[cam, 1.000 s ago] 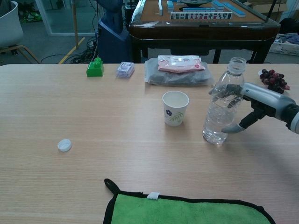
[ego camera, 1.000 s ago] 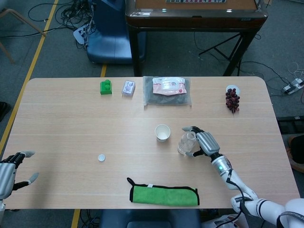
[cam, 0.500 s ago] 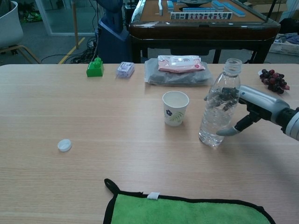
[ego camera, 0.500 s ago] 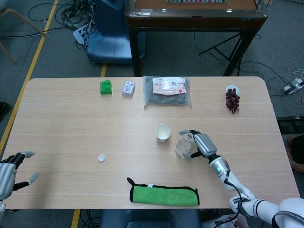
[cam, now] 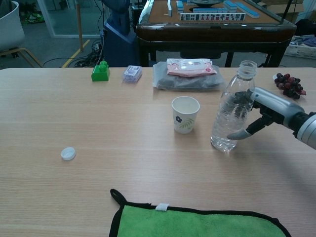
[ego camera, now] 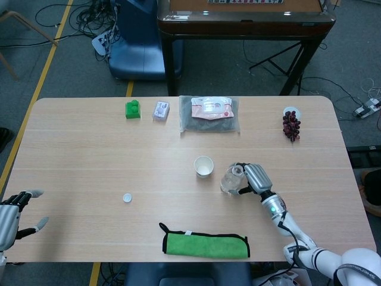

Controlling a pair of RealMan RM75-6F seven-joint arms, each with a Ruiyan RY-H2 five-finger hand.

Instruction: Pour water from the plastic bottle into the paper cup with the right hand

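Plastic bottle (cam: 231,109): clear, ribbed, uncapped, a lot of water in the body. It leans slightly, neck toward the right hand, base at or just above the table (cam: 74,113); contact with the tabletop cannot be confirmed. Paper cup (cam: 185,114): white with a leaf print, upright, open mouth up, just left of the bottle and apart from it.

Change vs. 1.0 s ago: bottle sits about where it was, and its lean is about the same. Cup unmoved.

Right hand (cam: 264,111) grips the bottle at mid-body: fingers (cam: 240,98) wrap the far side, thumb lies low on the near side, so the bottle stands between them. In the head view the same hand (ego camera: 255,179) covers the bottle's (ego camera: 231,179) right flank, beside the cup (ego camera: 203,166).

Left hand (ego camera: 11,211) hovers over the table's left end, fingers spread, holding nothing.
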